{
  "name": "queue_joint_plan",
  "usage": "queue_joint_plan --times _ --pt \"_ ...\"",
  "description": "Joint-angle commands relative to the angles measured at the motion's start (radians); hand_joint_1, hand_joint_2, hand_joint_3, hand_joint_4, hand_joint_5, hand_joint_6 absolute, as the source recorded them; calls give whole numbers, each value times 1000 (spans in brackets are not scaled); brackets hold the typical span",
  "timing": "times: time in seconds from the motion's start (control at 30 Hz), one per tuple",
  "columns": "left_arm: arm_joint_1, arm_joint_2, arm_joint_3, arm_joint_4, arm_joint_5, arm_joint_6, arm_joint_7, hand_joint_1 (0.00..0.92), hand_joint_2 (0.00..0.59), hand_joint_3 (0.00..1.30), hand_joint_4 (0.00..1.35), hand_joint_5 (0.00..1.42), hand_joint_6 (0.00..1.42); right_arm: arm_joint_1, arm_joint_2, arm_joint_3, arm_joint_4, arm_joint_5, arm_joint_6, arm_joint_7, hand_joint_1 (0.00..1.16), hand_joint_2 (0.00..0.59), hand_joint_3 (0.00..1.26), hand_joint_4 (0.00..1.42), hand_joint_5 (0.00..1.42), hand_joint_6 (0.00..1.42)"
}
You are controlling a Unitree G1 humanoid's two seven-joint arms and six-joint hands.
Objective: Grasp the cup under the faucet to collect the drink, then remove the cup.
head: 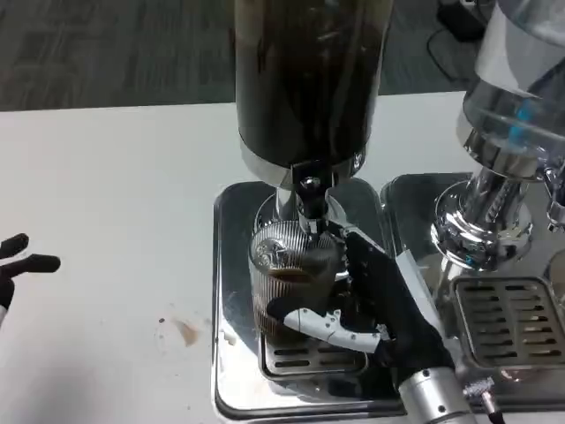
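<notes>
Cup [287, 287]: a ribbed clear glass standing upright on the slotted drip grate [305, 358] of the near steel tray [231, 353], directly beneath the faucet [311, 208]. Dark drink fills its lower part, with a brown surface visible inside the rim.

Right hand [371, 309]: reaching in from the lower right on its silver forearm [437, 397]. It grips the cup from the right side, with one white-and-black finger [318, 322] wrapped across the front of the glass and the dark upper fingers lying against its far right wall, close to the faucet.

Left hand [22, 256]: at the left edge of the white table [115, 221], well apart from the tray. Two dark fingertips show, slightly separated and holding nothing; the rest of the hand is cut off by the picture's edge.

A small brownish stain [185, 331] lies on the table just left of the tray.

Behind the cup, the faucet hangs from the chrome base of a tall dispenser tank [309, 79] filled with dark liquid. To the right stands a second dispenser [516, 97] with a clear tank on a chrome pedestal, above its own tray and drip grate [508, 318]. Grey floor lies beyond the table.
</notes>
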Motion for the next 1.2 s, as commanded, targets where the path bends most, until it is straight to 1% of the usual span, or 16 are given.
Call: queue_joint_plan --times 0.03,0.17,0.3,0.4,0.57,0.63,0.67,0.73,0.97,1.2 --pt "3 3 4 -11 -3 16 7 0 233 455 116 135 0 12 11 -3 25 0 -19 -22 933 145 319 386 581 744" --pt "5 2 4 -13 -4 19 8 0 233 455 116 135 0 15 17 -9 29 -6 -40 -51 935 141 334 412 612 787" --pt "2 5 4 -9 -5 20 4 0 233 455 116 135 0 24 21 -11 23 -19 -51 -84 947 153 363 453 659 855" --pt "-4 8 2 -4 -6 23 0 0 232 455 116 135 0 24 24 -7 24 -19 -59 -91 947 155 388 480 694 906" --pt "-8 10 -1 1 -7 24 -5 0 232 455 116 135 0 31 25 -11 2 -41 -69 -122 951 148 415 516 744 967" --pt "-11 10 -3 5 -8 23 -7 0 232 455 116 135 0 37 26 -15 4 -45 -81 -136 956 145 431 530 763 1010" --pt "-14 10 -4 7 -8 23 -8 0 232 455 116 135 0 40 26 -16 2 -47 -81 -140 956 142 446 551 787 1052" --pt "-19 10 -7 13 -9 23 -11 0 232 455 116 135 0 42 26 -17 4 -46 -82 -142 954 138 472 567 822 1091" --pt "-27 9 -12 22 -8 23 -13 0 232 455 116 135 0 43 26 -18 -1 -53 -87 -155 954 138 481 577 833 1112" --pt "-32 8 -15 27 -9 21 -13 0 232 453 117 135 0 56 24 -20 -21 -65 -92 -175 959 129 502 607 874 1197"
